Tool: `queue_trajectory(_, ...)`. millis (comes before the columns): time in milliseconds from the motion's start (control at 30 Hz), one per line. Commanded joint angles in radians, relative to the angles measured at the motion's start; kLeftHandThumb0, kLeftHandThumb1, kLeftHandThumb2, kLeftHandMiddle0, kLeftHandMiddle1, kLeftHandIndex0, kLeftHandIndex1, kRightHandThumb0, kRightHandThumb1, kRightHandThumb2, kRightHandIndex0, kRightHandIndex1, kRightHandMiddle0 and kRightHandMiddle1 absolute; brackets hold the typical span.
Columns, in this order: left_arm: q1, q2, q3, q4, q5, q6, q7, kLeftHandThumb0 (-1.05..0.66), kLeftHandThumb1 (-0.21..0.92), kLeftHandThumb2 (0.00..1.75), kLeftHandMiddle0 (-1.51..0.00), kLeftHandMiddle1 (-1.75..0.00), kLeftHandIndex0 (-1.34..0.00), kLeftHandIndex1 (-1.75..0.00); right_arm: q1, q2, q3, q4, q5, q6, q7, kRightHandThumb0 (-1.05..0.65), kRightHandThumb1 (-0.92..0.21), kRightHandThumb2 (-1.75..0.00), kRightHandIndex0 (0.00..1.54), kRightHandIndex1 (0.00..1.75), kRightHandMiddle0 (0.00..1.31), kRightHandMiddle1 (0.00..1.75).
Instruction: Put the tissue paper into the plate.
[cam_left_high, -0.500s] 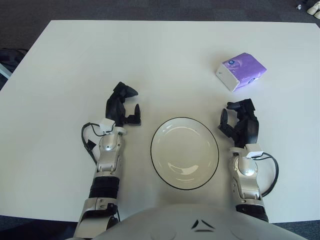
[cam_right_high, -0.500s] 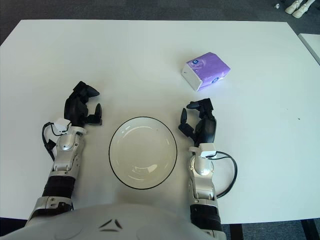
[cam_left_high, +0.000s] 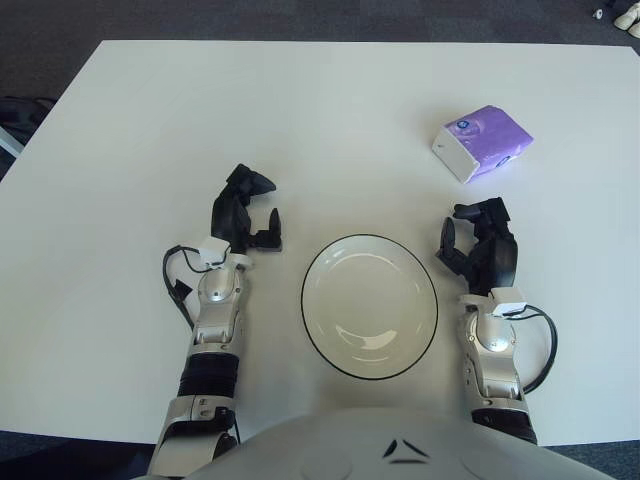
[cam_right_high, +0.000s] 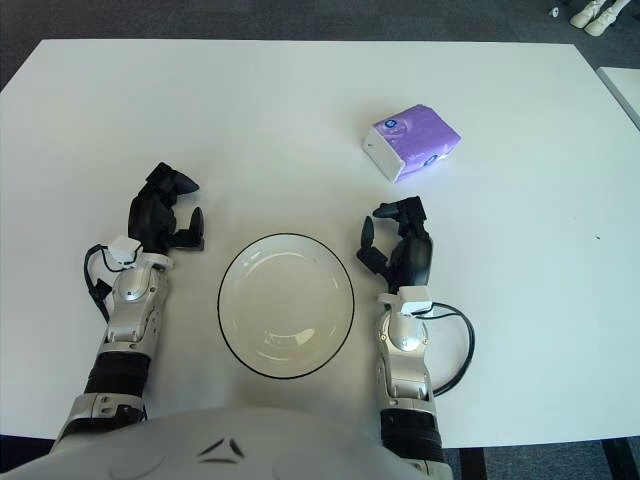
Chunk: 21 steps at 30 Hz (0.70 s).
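Observation:
A purple and white tissue pack (cam_left_high: 481, 142) lies on the white table (cam_left_high: 300, 120), far right of centre. An empty white plate with a dark rim (cam_left_high: 369, 305) sits near the front edge, between my two hands. My right hand (cam_left_high: 480, 246) shows just right of the plate and a short way in front of the tissue pack, apart from it, fingers relaxed and holding nothing. My left hand (cam_left_high: 245, 212) shows to the left of the plate, fingers loosely spread and empty.
The table's far edge (cam_right_high: 300, 42) borders dark carpet. A black cable (cam_right_high: 462, 350) loops beside my right forearm. Another cable (cam_left_high: 176, 285) runs beside my left wrist.

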Motion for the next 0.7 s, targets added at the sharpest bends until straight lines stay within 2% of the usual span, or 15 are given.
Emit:
queue_trajectory(0,0.056,-0.005,-0.003,0.047,-0.005,0.022,-0.004,-0.01,-0.05,1.75,-0.90,-1.75,-0.64,-1.74,0.034,-0.005,-0.009,0.024,-0.003,0.030,0.000,-0.41,-0.57,-1.01,0.73,1.29,0.41,1.75)
queue_trajectory(267,0.055,-0.003,-0.003,0.054,-0.001,0.014,-0.002,-0.01,-0.03,1.73,-0.89,-1.75,-0.62,-1.75,0.033,-0.006,-0.008,0.017,0.012,0.028,0.011,-0.41,-0.57,-1.01,0.72,1.28,0.42,1.75)
queue_trajectory(400,0.047,-0.003,0.001,0.068,-0.002,0.014,0.001,-0.01,-0.05,1.74,-0.91,-1.75,-0.65,-1.72,0.029,-0.022,-0.014,-0.012,0.073,0.043,0.060,-0.40,-0.58,-1.00,0.71,1.29,0.41,1.75)
queue_trajectory(667,0.039,-0.003,0.006,0.086,-0.007,0.005,0.000,-0.01,-0.08,1.74,-0.92,-1.75,-0.71,-1.66,0.009,-0.073,-0.062,-0.139,0.155,0.175,0.124,-0.40,-0.60,-0.98,0.70,1.29,0.40,1.75)
